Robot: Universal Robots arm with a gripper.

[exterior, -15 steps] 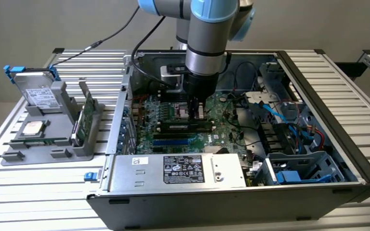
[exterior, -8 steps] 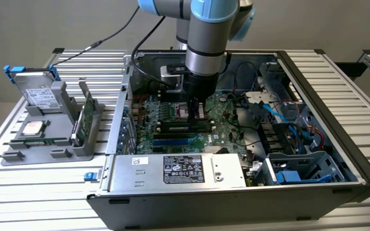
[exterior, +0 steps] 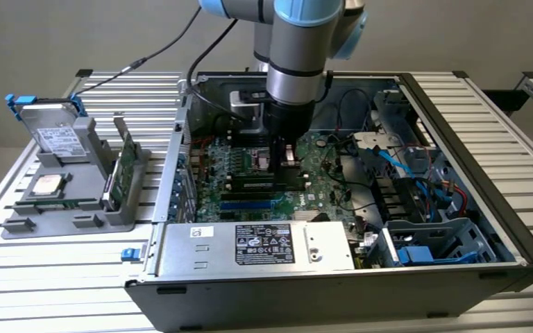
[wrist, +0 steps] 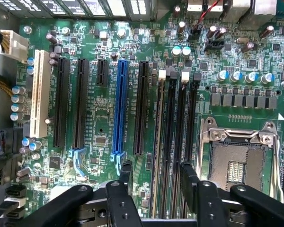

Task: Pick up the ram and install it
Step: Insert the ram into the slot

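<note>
My gripper [exterior: 283, 158] hangs inside the open computer case, just above the motherboard [exterior: 315, 161]. In the wrist view its two black fingers [wrist: 126, 171] stand apart on either side of the long black memory slots [wrist: 176, 142], and the gripper [wrist: 156, 172] is open with nothing gripped. A thin green strip, which looks like the ram [wrist: 158, 142] seen edge-on, sits in the slot nearest the blue slot [wrist: 119, 109]. It lies between the fingers and touches neither. White latches [wrist: 162, 73] mark the slot ends.
The empty silver processor socket [wrist: 239, 158] lies beside the memory slots. The power supply [exterior: 257, 246], drive cage [exterior: 433, 243] and blue cables [exterior: 391, 163] crowd the case. Outside, on the exterior view's left, a grey holder [exterior: 26, 225] carries a hard drive [exterior: 55, 135], a square chip [exterior: 49, 184] and an upright green card [exterior: 123, 166].
</note>
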